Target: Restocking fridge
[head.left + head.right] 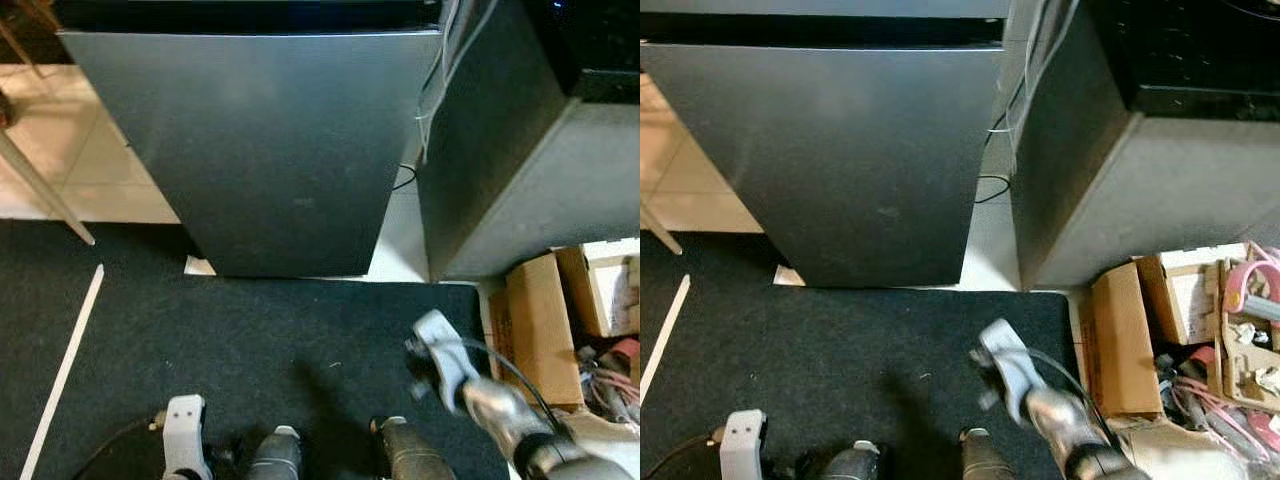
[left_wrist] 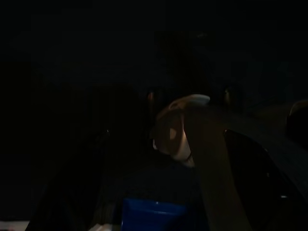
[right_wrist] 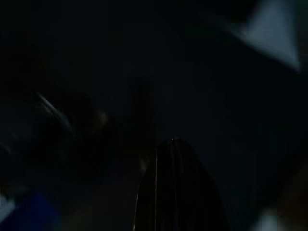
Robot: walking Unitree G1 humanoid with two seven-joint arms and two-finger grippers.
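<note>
1. A dark grey fridge [image 1: 270, 150] stands shut directly ahead of the robot, its door face filling the upper middle of the head views; the top edge is cut off by the frame.
2. To its right sits a large dark cabinet [image 1: 510, 150], cables [image 1: 992, 185] trailing down the gap between the two (where they lead cannot be made out).
3. The robot stands on a black mat [image 1: 250, 340] that meets pale floor tiles [image 1: 80, 150] at left; a white strip [image 1: 62, 370] lies diagonally across the mat.
4. The right arm [image 1: 470, 385] is raised low over the mat, blurred, beside cardboard boxes [image 1: 1120, 340] of pink-and-white clutter; its gripper's jaws cannot be told as spread or closed.
5. The left arm [image 1: 185, 435] hangs at the frame's bottom edge, mostly cut off; its jaws likewise cannot be judged.
6. Both wrist views are nearly black: the left shows a dim pale rounded shape [image 2: 180, 127] and a blue patch [image 2: 154, 214], neither identifiable.
</note>
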